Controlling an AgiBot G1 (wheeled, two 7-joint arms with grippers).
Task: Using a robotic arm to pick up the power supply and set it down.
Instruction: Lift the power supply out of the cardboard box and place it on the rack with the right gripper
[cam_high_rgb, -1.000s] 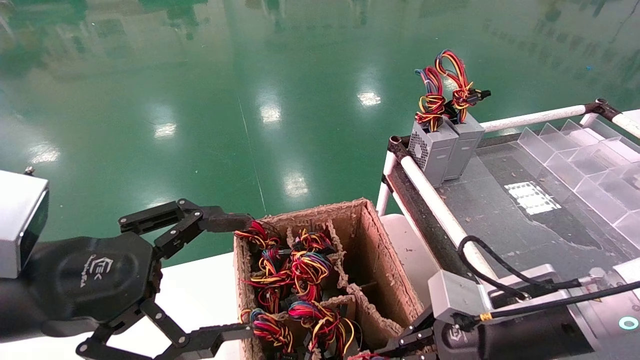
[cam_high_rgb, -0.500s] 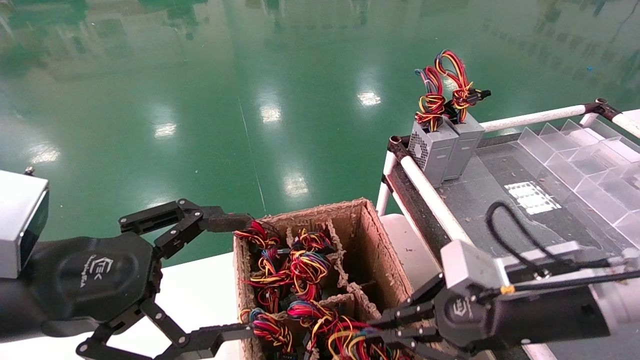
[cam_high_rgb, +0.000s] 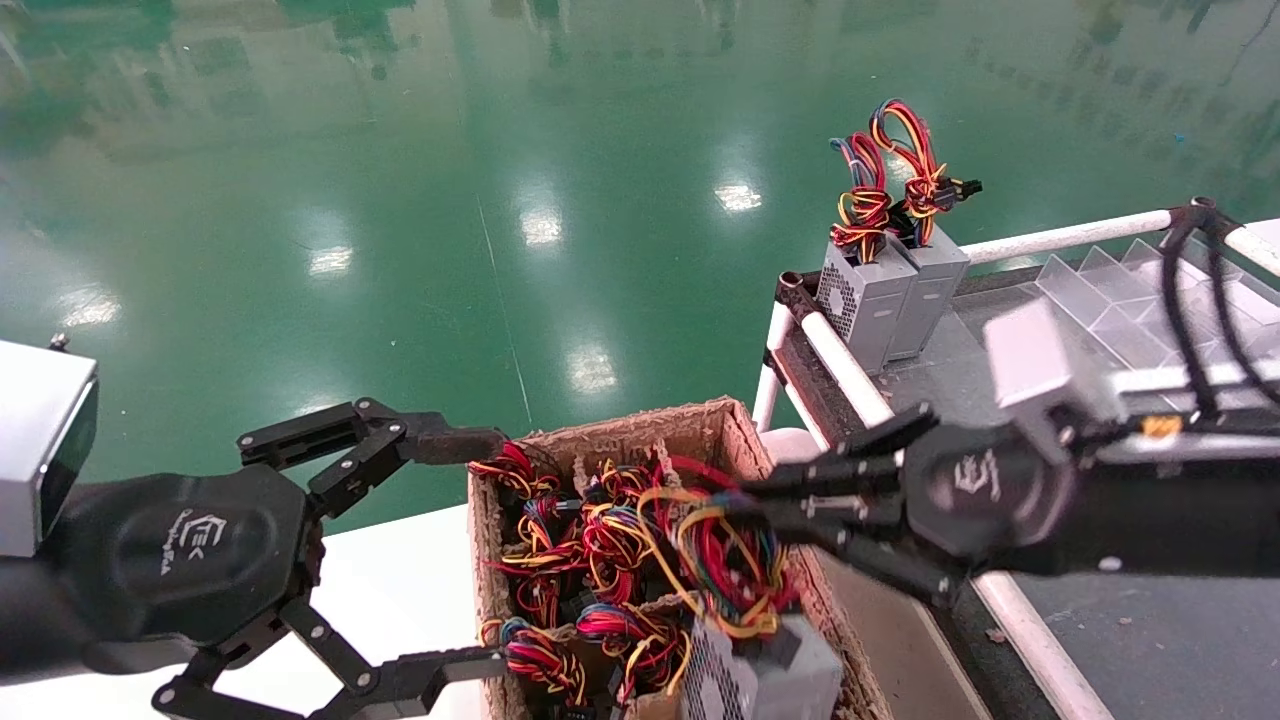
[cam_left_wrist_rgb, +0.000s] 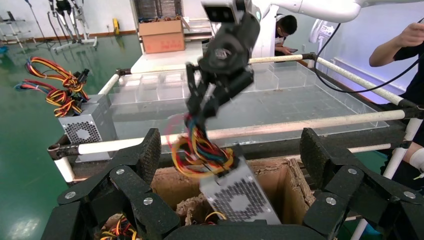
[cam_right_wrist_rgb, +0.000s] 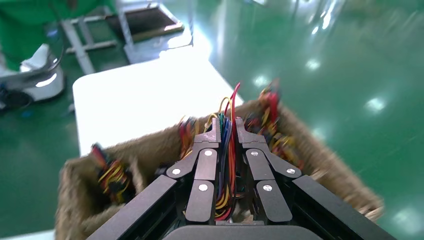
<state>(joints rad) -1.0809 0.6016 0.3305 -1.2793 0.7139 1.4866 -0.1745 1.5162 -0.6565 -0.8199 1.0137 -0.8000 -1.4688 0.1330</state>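
My right gripper (cam_high_rgb: 770, 505) is shut on the red, yellow and blue wire bundle (cam_high_rgb: 720, 550) of a grey power supply (cam_high_rgb: 760, 680). The supply hangs tilted below the bundle, over the near right corner of the cardboard box (cam_high_rgb: 735, 440). In the left wrist view the same power supply (cam_left_wrist_rgb: 240, 197) dangles under the right gripper (cam_left_wrist_rgb: 200, 107), above the box. In the right wrist view the wires (cam_right_wrist_rgb: 227, 150) run between the closed fingers of the right gripper (cam_right_wrist_rgb: 227, 125). My left gripper (cam_high_rgb: 485, 550) is open at the box's left side, holding nothing.
Several more wire bundles (cam_high_rgb: 560, 540) fill the box's compartments. Two power supplies (cam_high_rgb: 880, 300) stand at the corner of the dark table, behind a white pipe rail (cam_high_rgb: 850, 370). Clear plastic dividers (cam_high_rgb: 1150, 300) sit at the back right. People stand beyond the table (cam_left_wrist_rgb: 400, 55).
The right gripper has risen and moved toward the table with the wire bundle, lifting the power supply out of the box. The left arm has not moved.
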